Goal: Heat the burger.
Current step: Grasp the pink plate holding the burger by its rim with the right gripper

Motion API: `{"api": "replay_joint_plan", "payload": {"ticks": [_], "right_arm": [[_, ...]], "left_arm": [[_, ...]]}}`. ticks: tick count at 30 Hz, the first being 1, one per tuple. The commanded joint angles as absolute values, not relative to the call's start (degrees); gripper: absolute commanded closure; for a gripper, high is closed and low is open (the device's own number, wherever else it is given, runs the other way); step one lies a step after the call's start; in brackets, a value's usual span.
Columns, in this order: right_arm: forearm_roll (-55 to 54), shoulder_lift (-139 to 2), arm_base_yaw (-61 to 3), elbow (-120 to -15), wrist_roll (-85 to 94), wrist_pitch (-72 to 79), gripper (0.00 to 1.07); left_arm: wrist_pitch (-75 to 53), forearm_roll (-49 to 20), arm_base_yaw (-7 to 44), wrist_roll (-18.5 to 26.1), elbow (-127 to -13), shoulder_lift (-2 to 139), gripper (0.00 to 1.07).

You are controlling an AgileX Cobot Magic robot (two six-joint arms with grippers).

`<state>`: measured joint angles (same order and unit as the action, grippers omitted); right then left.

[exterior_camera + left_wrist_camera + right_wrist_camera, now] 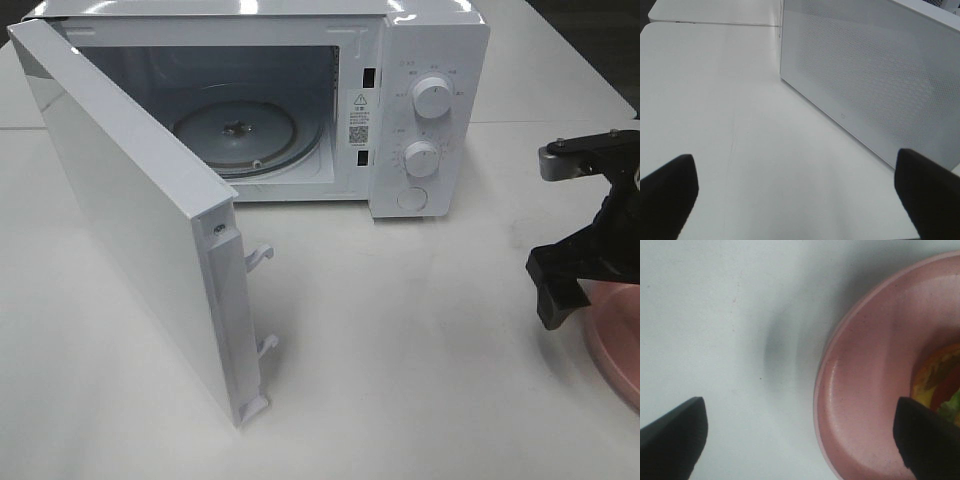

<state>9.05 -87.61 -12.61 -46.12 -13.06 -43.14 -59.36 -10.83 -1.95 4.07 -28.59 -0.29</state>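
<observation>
Beside one finger (927, 440) of the right gripper (800, 407) lies the burger (939, 376).

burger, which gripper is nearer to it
Right. The right gripper hangs open over the rim of the pink plate, the burger beside one fingertip; the left gripper faces the microwave, no burger in its view.

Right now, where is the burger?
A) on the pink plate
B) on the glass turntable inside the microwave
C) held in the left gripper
A: the right wrist view shows the burger lying on the pink plate, and the glass turntable holds nothing.
</observation>
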Motion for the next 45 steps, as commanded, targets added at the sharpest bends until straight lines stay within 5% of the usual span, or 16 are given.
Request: {"api": "replay_joint_plan", "payload": {"ticks": [1, 37, 45], "right_arm": [[9.45, -88.87, -12.32, -44.75, -14.21, -41.65, 0.14], [10.77, -100.73, -8.37, -42.74, -16.16, -30.71, 0.26], [11.06, -101.47, -8.37, -42.74, -16.1, -30.6, 0.43]], "left_arm": [[-58.9, -10.94, -1.89, 4.07, -28.48, -1.26, 0.07], [-58.9, -10.94, -1.89, 4.07, -28.48, -1.26, 0.07], [-58.9, -10.94, -1.89, 4.07, -28.48, -1.26, 0.07]]}}
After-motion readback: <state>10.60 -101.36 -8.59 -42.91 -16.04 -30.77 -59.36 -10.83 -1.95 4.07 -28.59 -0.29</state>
